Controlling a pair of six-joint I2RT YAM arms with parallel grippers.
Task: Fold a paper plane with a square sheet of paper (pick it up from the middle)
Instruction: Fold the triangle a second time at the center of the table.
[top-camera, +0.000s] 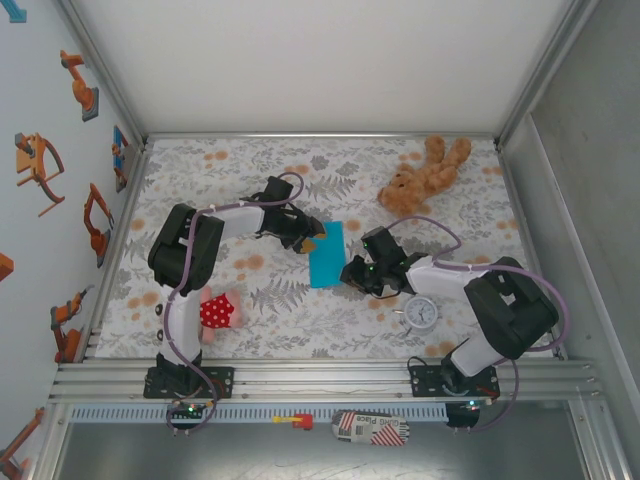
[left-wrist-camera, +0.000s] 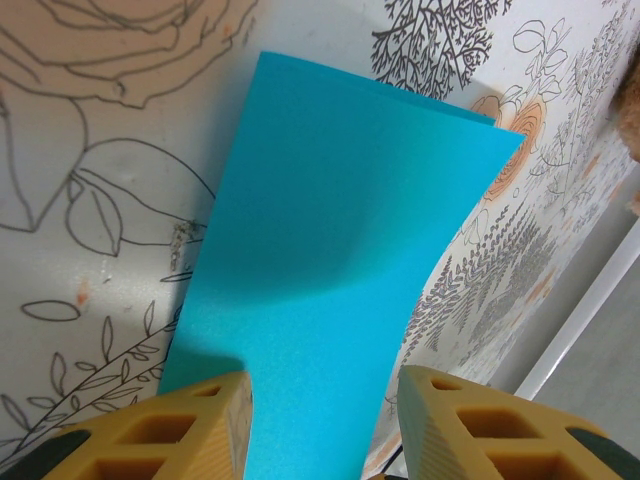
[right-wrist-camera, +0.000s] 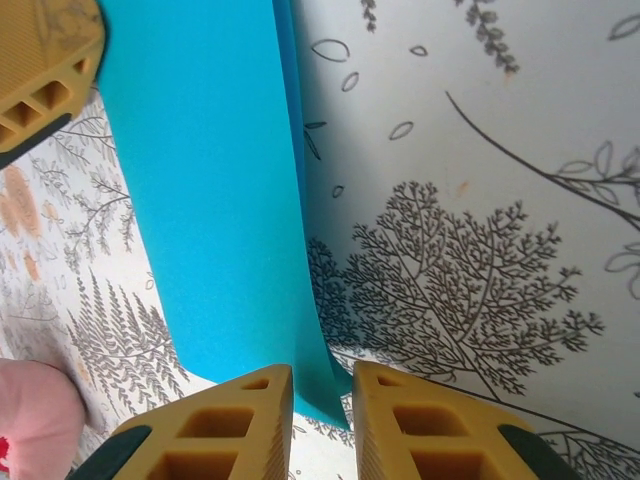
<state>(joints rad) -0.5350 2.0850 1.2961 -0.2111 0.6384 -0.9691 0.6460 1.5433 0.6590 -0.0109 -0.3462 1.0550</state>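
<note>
Thin, limp square sheet of paper (top-camera: 326, 254) at worktop (top-camera: 250, 170) centre: best pinched at 1 edge. Left gripper (left-wrist-camera: 322, 400) spread astride, right gripper (right-wrist-camera: 322, 400) barely parted.

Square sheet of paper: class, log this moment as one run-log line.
phase: fold | square sheet of paper folded to a rectangle | left gripper open, astride one end | right gripper narrow around opposite end, grip unclear

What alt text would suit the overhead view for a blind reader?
Two robot arms meet at a folded turquoise-blue sheet of paper on the table, the left gripper at its upper-left edge, the right gripper at its lower-right edge. A teddy bear lies farther back, a white clock nearer the right arm.
</note>
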